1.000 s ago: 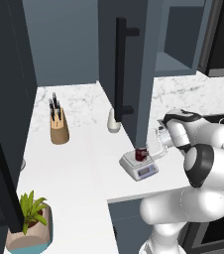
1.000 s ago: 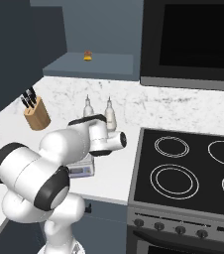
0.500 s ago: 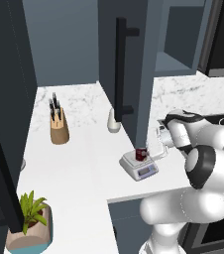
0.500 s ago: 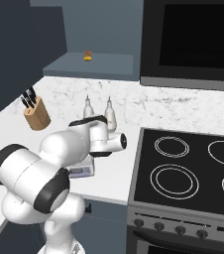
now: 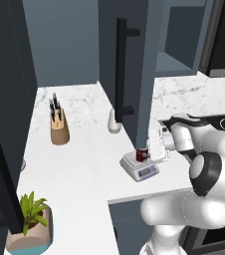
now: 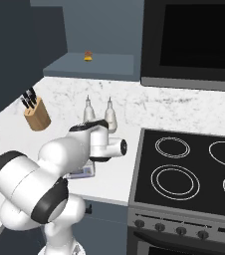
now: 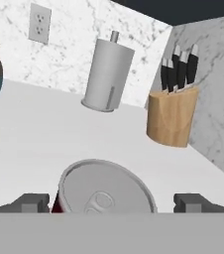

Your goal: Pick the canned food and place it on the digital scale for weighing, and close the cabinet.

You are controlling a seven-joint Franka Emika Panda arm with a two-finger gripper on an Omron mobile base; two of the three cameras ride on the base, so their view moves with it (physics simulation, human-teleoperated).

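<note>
Can [image 5: 142,155] upright on scale [image 5: 140,167] at bench [image 5: 84,164] front edge, tool [image 7: 111,202] spread wide, fingertips [image 7: 32,202] clear of can at 3 and 9 o'clock, cabinet [image 5: 127,69] door open.

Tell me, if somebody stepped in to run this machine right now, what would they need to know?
Two-finger gripper: open, its tips either side of the small dark red can with the silvery top, not gripping it.
The can stands on the small light grey square scale on the white counter.
Done: the can is on the scale.
Left: draw the arm away, then shut the dark slate-blue wall cabinet door with the long black bar handle, which stands open.
</note>
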